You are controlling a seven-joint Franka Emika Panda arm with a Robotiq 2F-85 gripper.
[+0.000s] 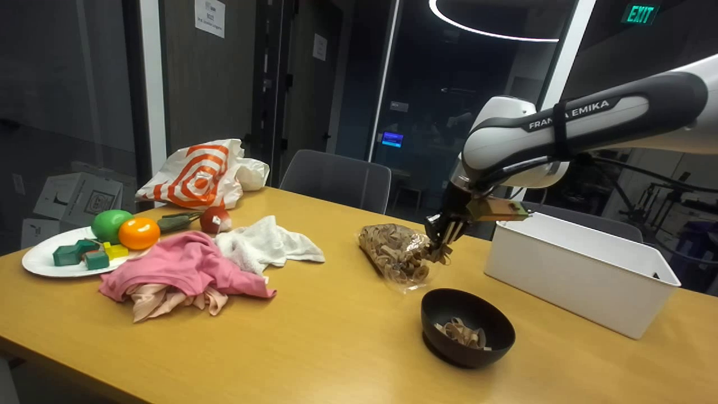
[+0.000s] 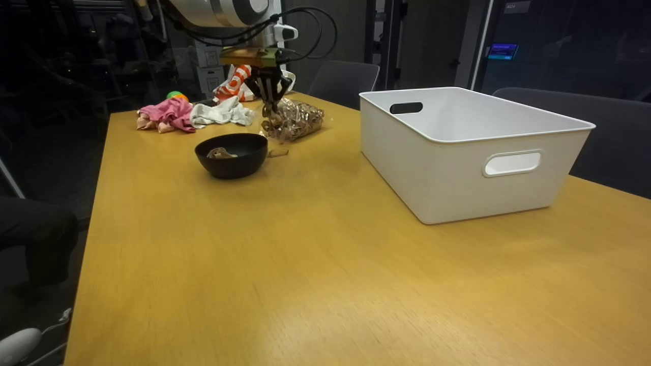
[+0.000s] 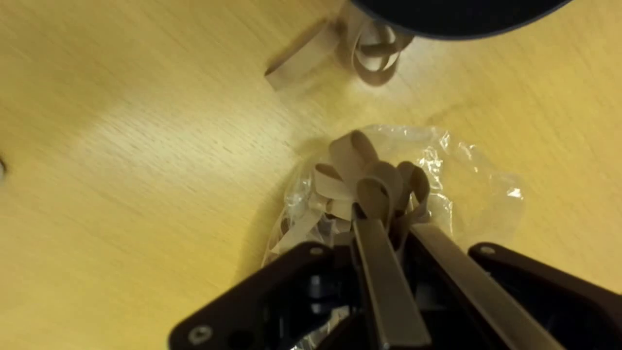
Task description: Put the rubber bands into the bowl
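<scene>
Tan rubber bands fill a clear plastic bag lying on the table; the bag also shows in an exterior view and in the wrist view. My gripper is at the bag's open end, fingers pointing down. In the wrist view my gripper is nearly closed, with a bunch of rubber bands pinched between the fingertips. The black bowl stands beside the bag, also seen in an exterior view, with some rubber bands inside. Loose rubber bands lie beside the bowl.
A white bin stands on the table near the bag and bowl. Pink cloth, white cloth, a plate with toy food and a Target bag lie at the far end. Chairs stand along the table's edge.
</scene>
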